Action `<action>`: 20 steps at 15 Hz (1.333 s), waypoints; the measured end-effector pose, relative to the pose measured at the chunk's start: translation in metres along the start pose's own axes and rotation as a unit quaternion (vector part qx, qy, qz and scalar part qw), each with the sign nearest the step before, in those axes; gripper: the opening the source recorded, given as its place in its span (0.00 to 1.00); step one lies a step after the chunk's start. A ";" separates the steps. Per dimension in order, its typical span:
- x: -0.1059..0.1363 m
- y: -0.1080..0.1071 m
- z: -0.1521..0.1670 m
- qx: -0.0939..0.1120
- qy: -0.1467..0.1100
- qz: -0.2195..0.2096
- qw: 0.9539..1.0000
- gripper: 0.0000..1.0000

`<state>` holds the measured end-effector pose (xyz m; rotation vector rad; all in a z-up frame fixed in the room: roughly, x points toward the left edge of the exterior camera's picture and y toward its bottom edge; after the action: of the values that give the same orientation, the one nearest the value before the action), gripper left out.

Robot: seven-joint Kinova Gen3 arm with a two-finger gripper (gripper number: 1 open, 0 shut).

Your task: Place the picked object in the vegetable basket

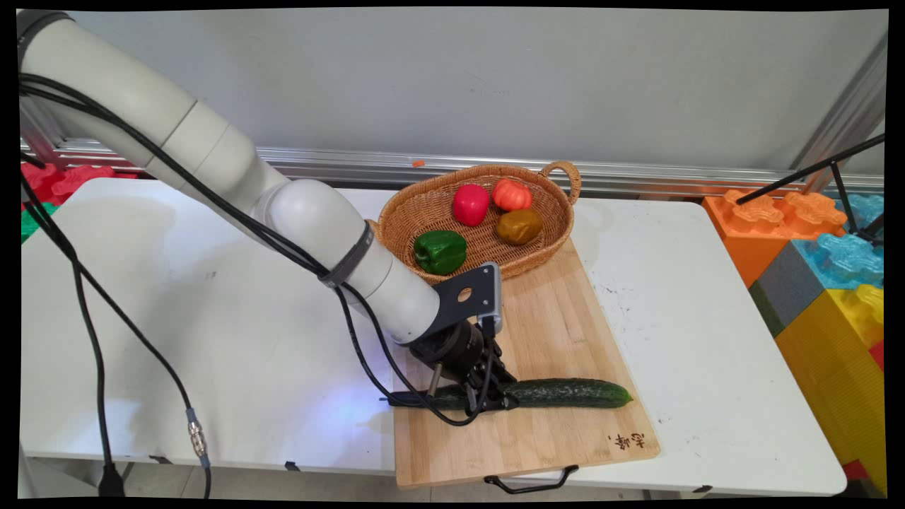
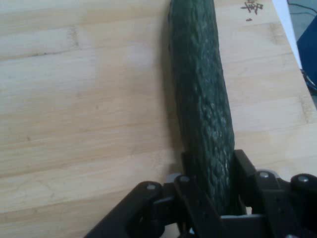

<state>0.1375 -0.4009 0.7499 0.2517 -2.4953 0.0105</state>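
My pincer (image 2: 208, 171) is clenched round the cucumber (image 2: 200, 89) near one end; feels firm but slick, likely tips.

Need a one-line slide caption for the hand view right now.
Gripper closed around a dark green cucumber lying on the wooden cutting board.

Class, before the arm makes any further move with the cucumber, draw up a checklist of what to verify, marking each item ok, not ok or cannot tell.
1. Pincer closed on the cucumber: ok, a finger on each side.
2. Grip centred along the cucumber: not ok, it is near the left end.
3. Cucumber lying flat on the cutting board: ok.
4. Basket clear of the pincer: ok.
5. Grip firmness: cannot tell.
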 end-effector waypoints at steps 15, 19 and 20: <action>0.060 -0.027 -0.078 0.029 0.036 -0.017 0.999 0.00; 0.070 -0.075 -0.108 0.080 0.041 0.000 0.996 0.00; 0.070 -0.087 -0.114 0.092 0.041 0.003 0.995 0.00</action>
<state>0.1650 -0.4914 0.8784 0.3146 -2.4143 0.2496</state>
